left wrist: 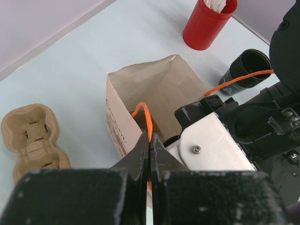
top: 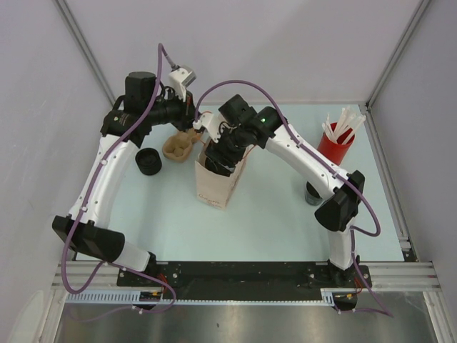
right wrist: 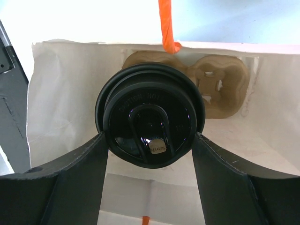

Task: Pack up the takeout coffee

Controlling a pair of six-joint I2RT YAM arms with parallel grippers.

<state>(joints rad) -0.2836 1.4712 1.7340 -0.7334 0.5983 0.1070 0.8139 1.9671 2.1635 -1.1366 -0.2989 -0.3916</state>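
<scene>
– What did the right claw [right wrist: 149,137] hold?
– One takeout coffee [right wrist: 149,112], gripped from both sides, in the open mouth of the one paper bag [top: 214,189]. The left claw [left wrist: 149,146] was closed flat on one orange handle [left wrist: 143,111] of it.
– And around the bag?
– On the table [top: 271,218]: one cardboard carrier [top: 178,146], one low black round container [top: 148,161], one ribbed black cup [left wrist: 246,70], one red cup [top: 333,148] of white sticks [top: 346,121].

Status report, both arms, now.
Left gripper shut on orange handle. Right gripper shut on coffee, inside bag. No obstruction seen.
</scene>
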